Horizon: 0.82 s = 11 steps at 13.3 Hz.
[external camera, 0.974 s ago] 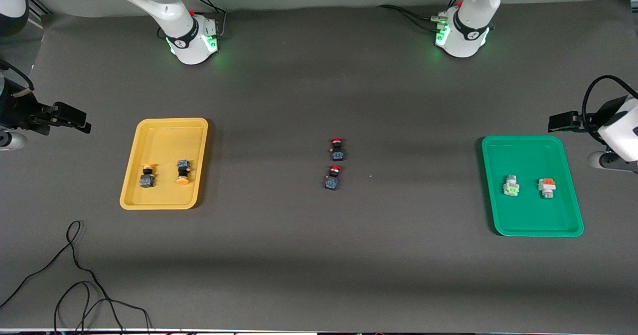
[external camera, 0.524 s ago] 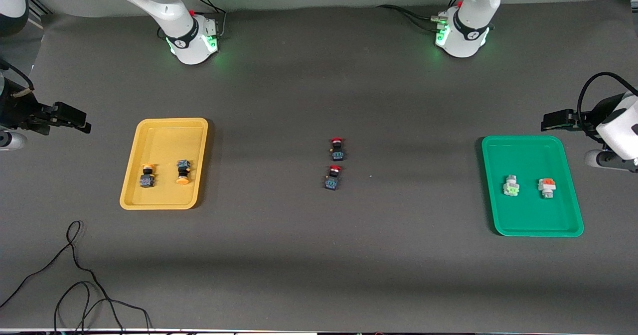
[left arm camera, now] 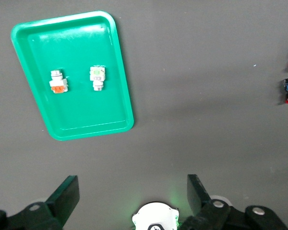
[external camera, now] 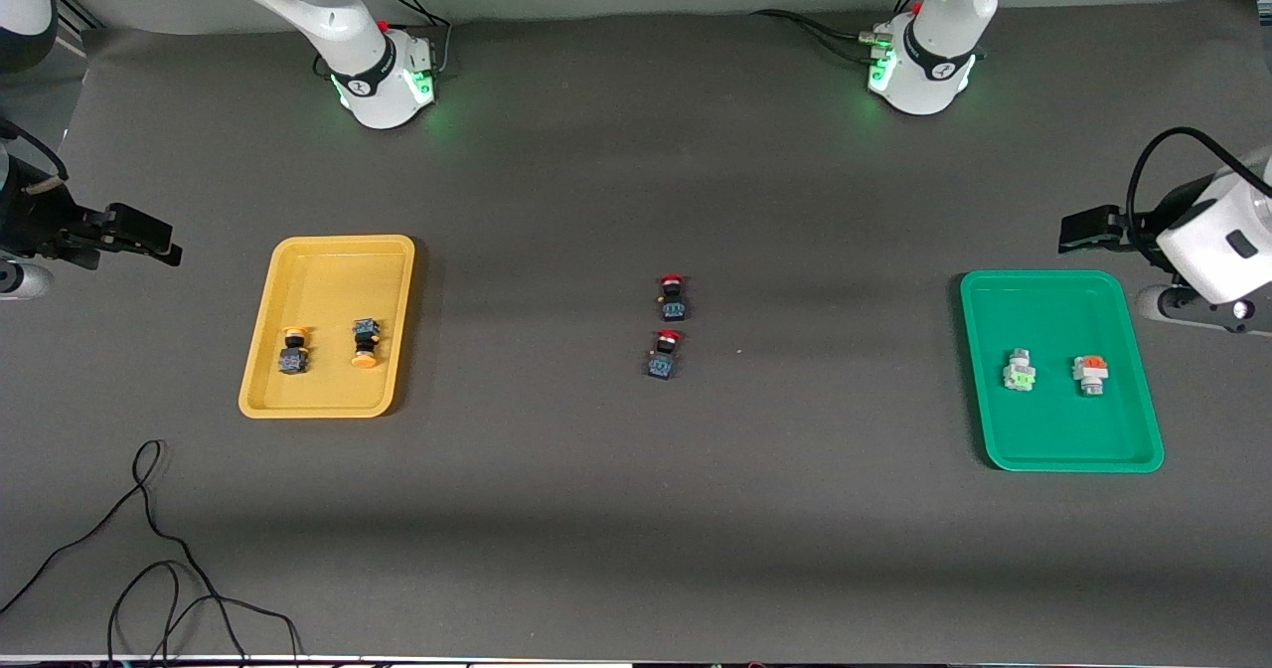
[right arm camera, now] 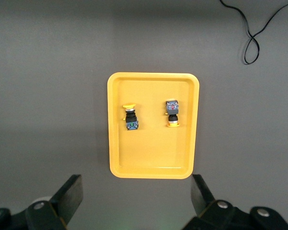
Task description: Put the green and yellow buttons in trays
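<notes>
The mustard yellow tray (external camera: 333, 270) holds two black buttons with orange-yellow caps (external camera: 293, 349) (external camera: 366, 342). They also show in the right wrist view (right arm camera: 130, 117) (right arm camera: 172, 113). The bright green tray (external camera: 1043, 300) holds the light-green block button (external camera: 1019, 370) and the orange-red block button (external camera: 1090, 375). Both also show in the left wrist view (left arm camera: 98, 76) (left arm camera: 58, 81). My left gripper (left arm camera: 132, 191) is open and empty, high over the table at the left arm's end, beside the green tray. My right gripper (right arm camera: 137, 191) is open and empty, high at the right arm's end, beside the yellow tray.
Two black switches with red caps (external camera: 673, 297) (external camera: 664, 354) lie on the mat mid-table, between the trays. A loose black cable (external camera: 149, 549) lies near the front edge at the right arm's end. The arm bases (external camera: 383, 82) (external camera: 924, 72) stand along the back.
The left arm's hand has shifted a little toward the table's middle and the back. The right arm, the buttons and the trays have not moved.
</notes>
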Each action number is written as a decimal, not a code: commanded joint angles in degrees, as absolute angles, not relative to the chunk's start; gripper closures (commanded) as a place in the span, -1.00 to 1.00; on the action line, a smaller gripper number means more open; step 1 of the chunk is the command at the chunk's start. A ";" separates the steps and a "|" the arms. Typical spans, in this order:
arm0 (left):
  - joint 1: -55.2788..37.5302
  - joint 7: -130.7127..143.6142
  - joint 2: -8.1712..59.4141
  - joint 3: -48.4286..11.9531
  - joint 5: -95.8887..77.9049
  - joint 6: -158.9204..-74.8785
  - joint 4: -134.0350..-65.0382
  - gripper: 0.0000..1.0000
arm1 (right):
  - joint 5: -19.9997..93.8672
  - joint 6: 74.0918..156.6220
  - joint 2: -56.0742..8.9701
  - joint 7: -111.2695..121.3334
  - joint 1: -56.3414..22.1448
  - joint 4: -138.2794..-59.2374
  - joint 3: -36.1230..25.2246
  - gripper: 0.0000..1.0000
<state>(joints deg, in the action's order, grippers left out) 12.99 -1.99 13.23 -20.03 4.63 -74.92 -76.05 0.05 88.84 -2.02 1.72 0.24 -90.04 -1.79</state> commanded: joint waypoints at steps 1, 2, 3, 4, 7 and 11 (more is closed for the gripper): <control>1.98 -2.20 10.81 -7.87 4.40 -74.71 -77.34 -1.00 | -0.97 88.51 -2.29 0.26 -0.35 -89.30 -2.02 -1.00; -1.11 -2.20 10.46 -4.69 4.22 -74.88 -77.78 -1.00 | -0.97 88.42 -2.20 0.26 -0.35 -89.30 -2.02 -1.00; -3.06 -2.20 10.02 -2.92 4.04 -75.23 -78.13 -1.00 | -0.97 88.42 -2.20 0.26 -0.35 -89.30 -2.02 -1.00; -5.43 -2.20 9.41 -1.25 4.04 -75.93 -79.35 -1.00 | -0.97 88.33 -2.20 0.26 -0.35 -89.30 -2.02 -1.00; -5.98 -2.20 2.57 -0.62 3.96 -84.69 -90.22 -1.00 | -1.05 88.33 -2.20 0.26 -0.44 -89.30 -2.02 -1.00; -5.36 -1.84 0.62 -0.88 3.78 -88.85 -93.52 -1.00 | -1.06 88.33 -2.11 0.26 -0.44 -89.30 -2.02 -1.00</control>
<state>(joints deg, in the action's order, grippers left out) -4.87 -2.09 3.63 -1.75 4.47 -85.92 -89.81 0.05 88.81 -2.02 1.71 0.24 -90.04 -1.79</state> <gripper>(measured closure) 0.000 0.000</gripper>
